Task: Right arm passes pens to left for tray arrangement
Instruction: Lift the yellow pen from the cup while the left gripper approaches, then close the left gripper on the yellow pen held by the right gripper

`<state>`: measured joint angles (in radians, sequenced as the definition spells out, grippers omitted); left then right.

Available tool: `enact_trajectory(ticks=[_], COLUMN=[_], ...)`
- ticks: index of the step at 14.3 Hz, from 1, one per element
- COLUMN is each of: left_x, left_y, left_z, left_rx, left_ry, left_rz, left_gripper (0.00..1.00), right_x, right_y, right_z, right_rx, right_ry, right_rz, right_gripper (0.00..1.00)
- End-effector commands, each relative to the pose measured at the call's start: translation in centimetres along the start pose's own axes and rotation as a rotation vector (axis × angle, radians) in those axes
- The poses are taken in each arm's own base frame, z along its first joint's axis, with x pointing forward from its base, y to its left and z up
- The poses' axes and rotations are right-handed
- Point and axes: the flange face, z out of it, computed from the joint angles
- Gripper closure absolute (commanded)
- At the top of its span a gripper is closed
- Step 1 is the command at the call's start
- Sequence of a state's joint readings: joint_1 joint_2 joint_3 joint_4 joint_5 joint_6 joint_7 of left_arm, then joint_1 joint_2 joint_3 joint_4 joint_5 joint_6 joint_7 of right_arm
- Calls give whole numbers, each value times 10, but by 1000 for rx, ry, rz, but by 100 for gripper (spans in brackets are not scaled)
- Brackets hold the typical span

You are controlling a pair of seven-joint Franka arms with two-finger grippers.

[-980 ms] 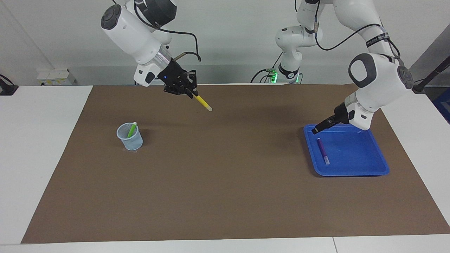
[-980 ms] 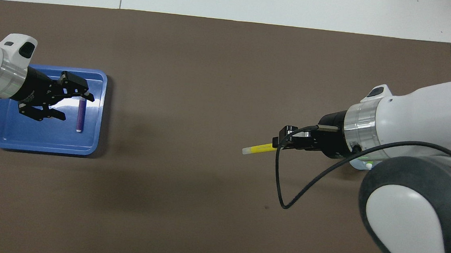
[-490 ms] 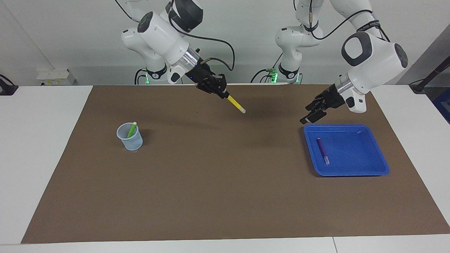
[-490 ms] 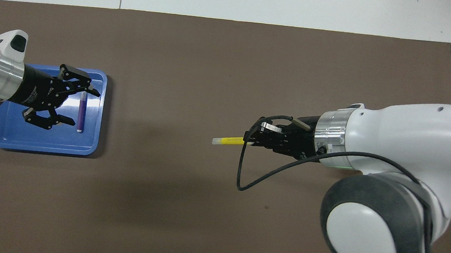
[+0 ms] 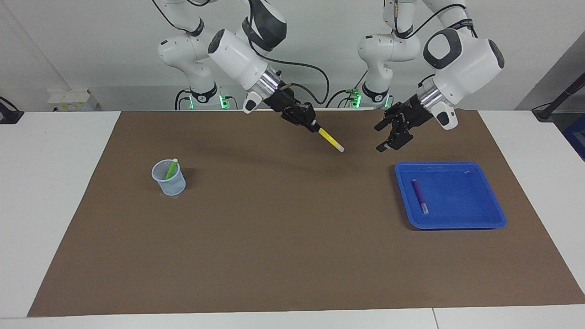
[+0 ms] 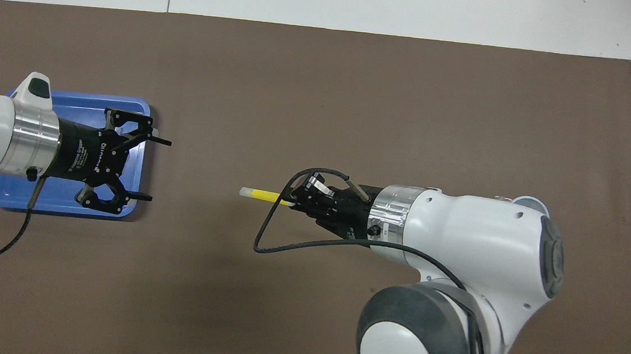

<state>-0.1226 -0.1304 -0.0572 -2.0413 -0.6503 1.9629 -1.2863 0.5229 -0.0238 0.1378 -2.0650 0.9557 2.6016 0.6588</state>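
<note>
Passing stage: pen 2 of 3 is in the air between the arms, not yet handed over (my reading of the layout).
Cup: small translucent cup on the brown mat toward the right arm's end of the table, with the green pen leaning inside it, untouched.
Right gripper: over the middle of the mat, clamped tight on the upper end of the yellow pen; the pen slants down toward the left arm's end, its pale tip free.
Left gripper: empty, its 2 fingers spread wide, over the mat just beside the tray's rim, facing the pen tip but apart from it.
Tray: blue, toward the left arm's end; the purple pen lies flat in it near the edge closest to the table's middle.
Risk 1: the left fingers could close on the pale tip alone; so short a hold may let the pen swing or slip out.
Risk 2: if the right gripper releases before the left has closed, the pen drops to the mat and may roll.
Risk 3: both grippers converge on 1 slim pen; a poor line-up could knock it askew or bump fingers together.
Risk 4: setting the yellow pen down may nudge the purple one, since it lies close to the entry edge.
</note>
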Motion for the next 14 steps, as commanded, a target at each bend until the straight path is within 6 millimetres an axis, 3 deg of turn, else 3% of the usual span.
enact_trajectory(ticks=[1, 3, 11, 12, 14], left_x=[-32, -47, -72, -74, -80], left_y=[-7, -14, -45, -47, -49], left_z=[22, 40, 77, 78, 82], left_rx=[-44, -45, -73, -72, -64], left_ry=[0, 5, 28, 28, 26], left_rz=[-70, -84, -66, -62, -49], left_gripper=[1, 0, 0, 2, 16], right_x=[-11, -14, -14, -14, -13], right_y=[3, 3, 3, 3, 3], right_z=[17, 19, 19, 19, 19], right_rx=[33, 31, 28, 28, 28], right_ry=[17, 15, 9, 9, 10], right_rz=[42, 40, 30, 31, 31], right_gripper=[100, 100, 100, 100, 100])
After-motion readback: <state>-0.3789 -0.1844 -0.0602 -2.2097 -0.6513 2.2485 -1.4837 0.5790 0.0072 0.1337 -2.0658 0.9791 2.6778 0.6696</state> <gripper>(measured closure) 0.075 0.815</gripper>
